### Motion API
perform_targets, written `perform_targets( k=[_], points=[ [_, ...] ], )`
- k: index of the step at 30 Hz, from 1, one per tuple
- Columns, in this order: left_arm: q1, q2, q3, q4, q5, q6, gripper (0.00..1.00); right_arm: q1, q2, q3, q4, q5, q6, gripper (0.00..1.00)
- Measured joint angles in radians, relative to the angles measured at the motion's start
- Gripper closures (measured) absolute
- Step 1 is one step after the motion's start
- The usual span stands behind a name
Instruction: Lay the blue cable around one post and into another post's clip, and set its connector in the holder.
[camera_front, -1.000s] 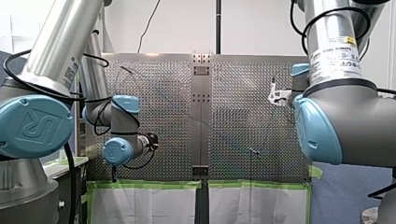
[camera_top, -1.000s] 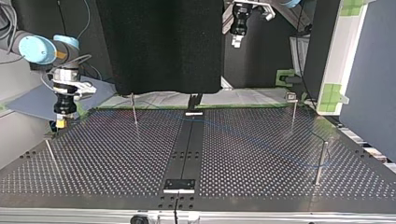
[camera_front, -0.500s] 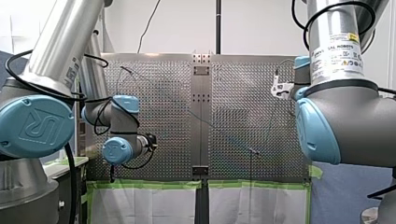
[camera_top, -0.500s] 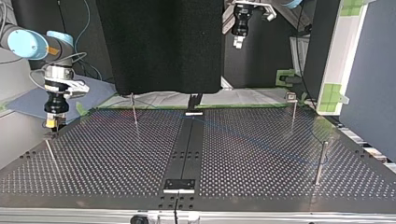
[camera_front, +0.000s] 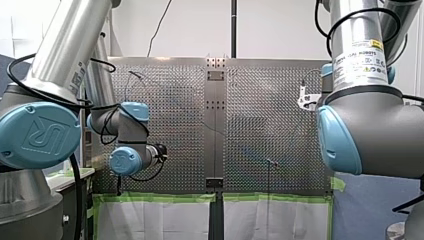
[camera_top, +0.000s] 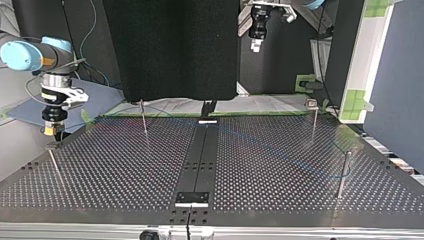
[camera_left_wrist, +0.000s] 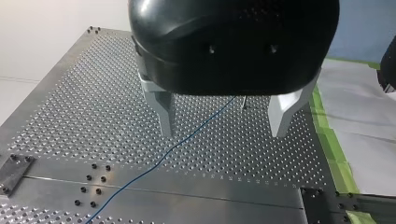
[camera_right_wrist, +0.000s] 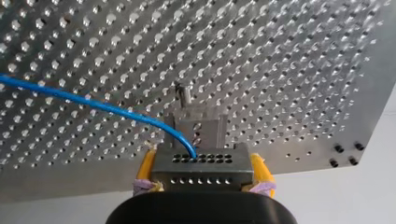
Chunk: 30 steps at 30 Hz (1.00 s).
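In the right wrist view my right gripper (camera_right_wrist: 203, 165), with yellow pads, is shut on a grey connector (camera_right_wrist: 201, 176) full of small holes. The blue cable (camera_right_wrist: 93, 103) runs off sideways from it over the perforated plate. A small grey holder (camera_right_wrist: 198, 127) stands on the plate just ahead of the connector. In the top view my right gripper (camera_top: 51, 132) hangs over the plate's far left corner. My left gripper (camera_left_wrist: 223, 130) is open, high over the plate, with the blue cable (camera_left_wrist: 163, 156) lying on the plate beneath it. In the top view my left gripper (camera_top: 256, 45) hangs far back.
Thin posts stand on the plate: one at the back left (camera_top: 143, 117), one at the near left (camera_top: 55, 165), one at the back right (camera_top: 314, 120) and one at the near right (camera_top: 343, 175). A dark central strip (camera_top: 200, 160) divides the plate. Green tape (camera_front: 160, 198) edges it.
My right gripper has carried the connector towards the top view's left, to the plate's corner, and the cable has swung after it. My left arm has stayed where it was.
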Motion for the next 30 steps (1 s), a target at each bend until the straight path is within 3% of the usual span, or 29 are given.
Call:
perform_targets(
  k=[12,18,30],
  points=[
    [0.003,0.000,0.000,-0.024,-0.003,-0.002,0.00,-0.028,0.003,-0.044,0.111,-0.066,-0.025,1.00],
    [0.004,0.000,0.000,-0.036,-0.003,-0.003,0.00,-0.033,0.005,-0.075,0.162,-0.109,-0.028,1.00],
    [0.005,0.000,0.000,-0.062,-0.018,-0.009,0.00,-0.039,0.057,-0.147,0.265,-0.128,-0.044,1.00]
  ],
)
